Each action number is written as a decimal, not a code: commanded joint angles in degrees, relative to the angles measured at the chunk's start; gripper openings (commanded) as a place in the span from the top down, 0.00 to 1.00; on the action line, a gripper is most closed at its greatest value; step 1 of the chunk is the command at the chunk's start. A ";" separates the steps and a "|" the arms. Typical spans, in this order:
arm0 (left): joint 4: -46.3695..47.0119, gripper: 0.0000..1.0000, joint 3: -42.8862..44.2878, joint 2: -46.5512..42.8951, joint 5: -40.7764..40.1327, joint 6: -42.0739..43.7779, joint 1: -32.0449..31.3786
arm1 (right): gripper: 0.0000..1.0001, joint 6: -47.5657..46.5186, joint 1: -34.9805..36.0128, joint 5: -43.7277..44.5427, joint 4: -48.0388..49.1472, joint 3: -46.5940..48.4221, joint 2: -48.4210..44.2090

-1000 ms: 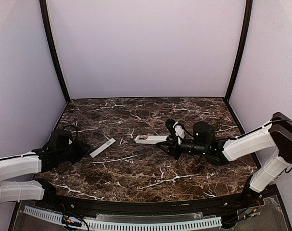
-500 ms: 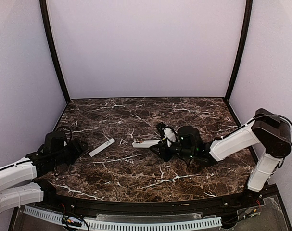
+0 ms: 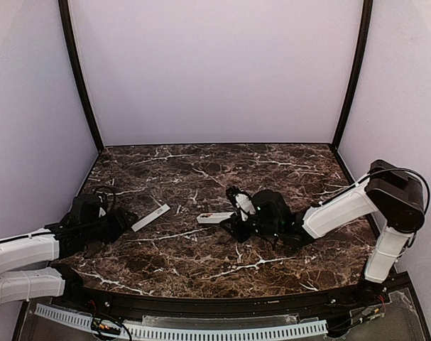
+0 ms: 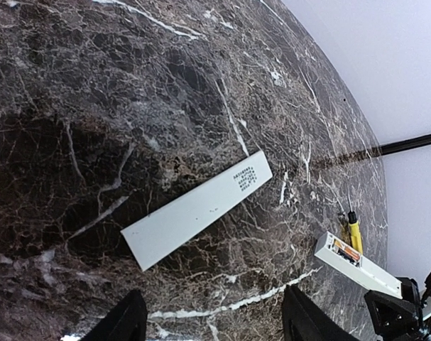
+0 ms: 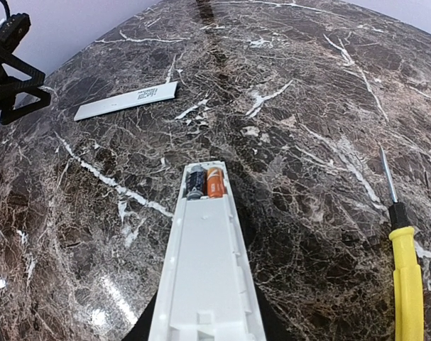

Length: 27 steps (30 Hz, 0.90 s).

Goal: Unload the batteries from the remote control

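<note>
We are at the holding step. The right claw is clamped on the remote control, near the centre of the overhead view. Whether it rests on the table or hangs just above it, we cannot tell.

In the right wrist view the remote control runs from the bottom edge up to mid-frame, with its battery bay open at the far end and facing up. The batteries sit there side by side, one orange and one darker.

The cover strip lies flat in the middle of the left wrist view, well apart from the remote control. A yellow screwdriver lies at the lower right of the right wrist view, near the remote control but not touching it. The left claw, at the left of the overhead view, is spread wide with nothing between its fingers.

We judge that nothing has been unloaded yet. The next move calls for a firm hold by the right claw while the left claw comes across to pick the batteries out, or for tipping the bay downward so they drop free.
</note>
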 commanded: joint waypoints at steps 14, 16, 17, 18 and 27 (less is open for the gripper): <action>3.40 0.38 -0.44 2.91 3.95 3.08 0.39 | 0.71 5.01 3.89 -3.30 -12.21 -1.82 2.97; 3.22 0.38 -0.34 2.89 3.86 3.41 0.34 | 0.69 4.77 4.16 -3.47 -12.76 -1.59 3.48; 3.13 0.38 -0.34 2.93 3.74 3.50 0.38 | 0.67 4.63 4.28 -3.52 -13.04 -1.34 3.69; 3.10 0.38 -0.33 2.96 3.65 3.63 0.34 | 0.65 4.50 4.49 -3.56 -13.50 -1.16 3.93; 2.25 0.38 0.35 3.35 4.02 4.99 0.34 | 0.59 3.99 5.25 -5.30 -16.13 1.10 4.79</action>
